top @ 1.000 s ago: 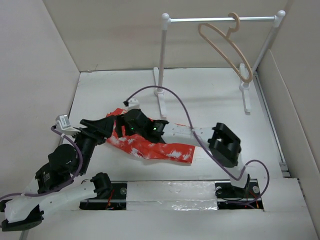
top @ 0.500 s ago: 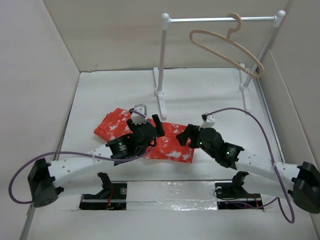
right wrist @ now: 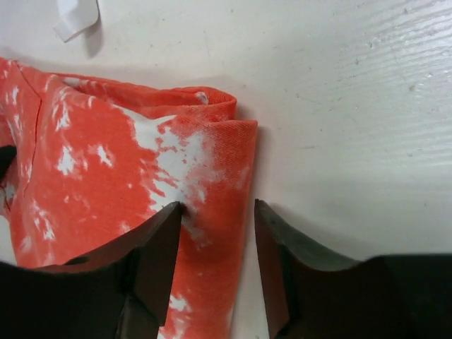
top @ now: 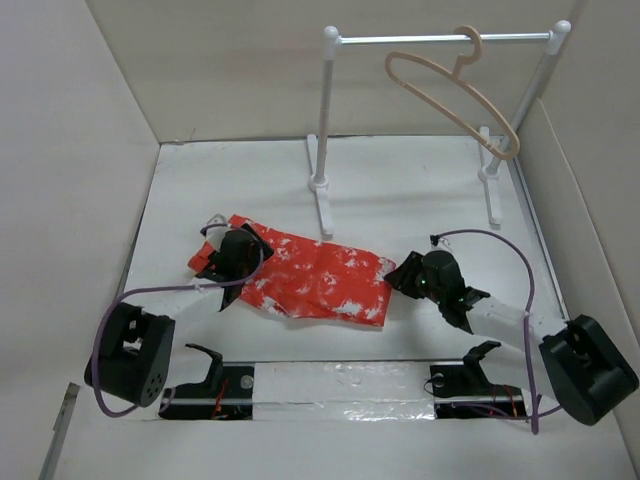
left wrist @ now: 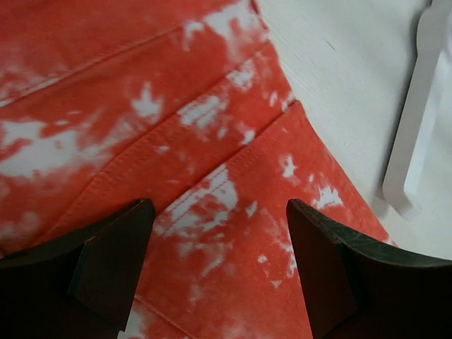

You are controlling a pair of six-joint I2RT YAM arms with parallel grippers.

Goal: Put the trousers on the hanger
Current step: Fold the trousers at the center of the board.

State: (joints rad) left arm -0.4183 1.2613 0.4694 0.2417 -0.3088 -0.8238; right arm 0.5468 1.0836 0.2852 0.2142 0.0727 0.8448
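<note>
The orange-red trousers [top: 320, 280] with white splotches lie folded flat on the white table. The beige hanger [top: 474, 42] hangs by its hook on the rack's crossbar, far from both grippers. My left gripper [top: 238, 250] is at the trousers' left end. In the left wrist view it [left wrist: 219, 212] is open, jaws wide apart just above the cloth [left wrist: 176, 127]. My right gripper [top: 400, 275] is at the trousers' right end. In the right wrist view it [right wrist: 217, 208] is open, one finger on the cloth [right wrist: 106, 162] and the other over bare table, straddling the folded edge.
The white tube rack [top: 328, 110] with a metal crossbar [top: 420, 40] stands behind the trousers. Its foot shows in the left wrist view [left wrist: 417, 141] and in the right wrist view [right wrist: 74, 18]. Cardboard walls close in the table on the left, back and right.
The left arm has swung round to the trousers' left end. The right gripper has moved to the right end. The trousers now lie flatter and more spread. The hanger has swung on the bar.
</note>
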